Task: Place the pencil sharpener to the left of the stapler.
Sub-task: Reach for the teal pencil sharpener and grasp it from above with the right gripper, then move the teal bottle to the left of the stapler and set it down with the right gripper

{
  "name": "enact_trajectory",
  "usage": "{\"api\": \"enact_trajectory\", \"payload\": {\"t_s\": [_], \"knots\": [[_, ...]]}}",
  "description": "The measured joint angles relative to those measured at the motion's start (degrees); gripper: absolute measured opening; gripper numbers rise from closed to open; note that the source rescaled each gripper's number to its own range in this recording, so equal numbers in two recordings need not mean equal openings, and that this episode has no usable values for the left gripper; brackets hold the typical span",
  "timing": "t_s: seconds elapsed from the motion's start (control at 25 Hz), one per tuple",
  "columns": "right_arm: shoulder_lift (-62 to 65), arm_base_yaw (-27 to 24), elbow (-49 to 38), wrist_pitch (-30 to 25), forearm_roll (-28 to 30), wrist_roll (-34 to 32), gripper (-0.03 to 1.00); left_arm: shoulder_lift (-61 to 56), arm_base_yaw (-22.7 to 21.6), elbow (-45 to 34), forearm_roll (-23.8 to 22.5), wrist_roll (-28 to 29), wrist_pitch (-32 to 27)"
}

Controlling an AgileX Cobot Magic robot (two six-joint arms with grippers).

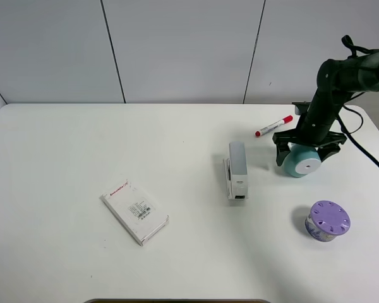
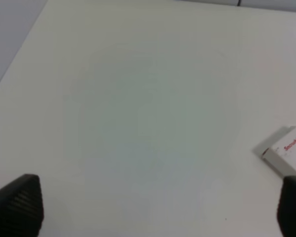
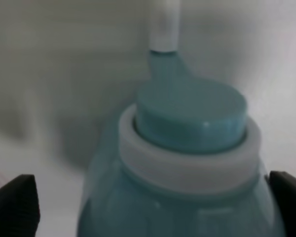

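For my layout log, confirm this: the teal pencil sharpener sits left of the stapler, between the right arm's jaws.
Wrong in one respect: the pencil sharpener sits right of the stapler, not left, as the exterior high view shows. It is between the jaws of the right gripper.

Robot test bench, lab-like: bare white table (image 1: 63, 145) against a plain grey panelled wall (image 1: 177, 50), with a black cabled robot arm (image 1: 328, 95) over it. Office items lie sparsely around the stapler (image 1: 237, 169): red-capped marker (image 1: 273, 125) behind it to the right, flat white box (image 1: 134, 209) well to its left.
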State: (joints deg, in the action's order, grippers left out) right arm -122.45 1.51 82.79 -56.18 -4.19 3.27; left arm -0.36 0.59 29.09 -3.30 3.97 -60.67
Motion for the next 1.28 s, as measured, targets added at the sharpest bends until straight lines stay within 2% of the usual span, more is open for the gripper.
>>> {"api": "enact_trajectory", "payload": {"t_s": [0.36,0.48,0.56,0.68,0.8,1.28], "knots": [[-0.65,0.0,0.0,0.29,-0.05,0.42,0.82,0.0,0.0,0.0,0.0,0.0,0.0],[-0.65,0.0,0.0,0.29,0.09,0.42,0.62,0.0,0.0,0.0,0.0,0.0,0.0],[-0.65,0.0,0.0,0.29,0.15,0.42,0.42,0.0,0.0,0.0,0.0,0.0,0.0],[-0.65,0.0,0.0,0.18,0.15,0.42,0.18,0.0,0.0,0.0,0.0,0.0,0.0],[-0.65,0.0,0.0,0.05,0.16,0.42,0.01,0.0,0.0,0.0,0.0,0.0,0.0],[-0.65,0.0,0.0,0.05,0.16,0.42,0.0,0.0,0.0,0.0,0.0,0.0,0.0]]}}
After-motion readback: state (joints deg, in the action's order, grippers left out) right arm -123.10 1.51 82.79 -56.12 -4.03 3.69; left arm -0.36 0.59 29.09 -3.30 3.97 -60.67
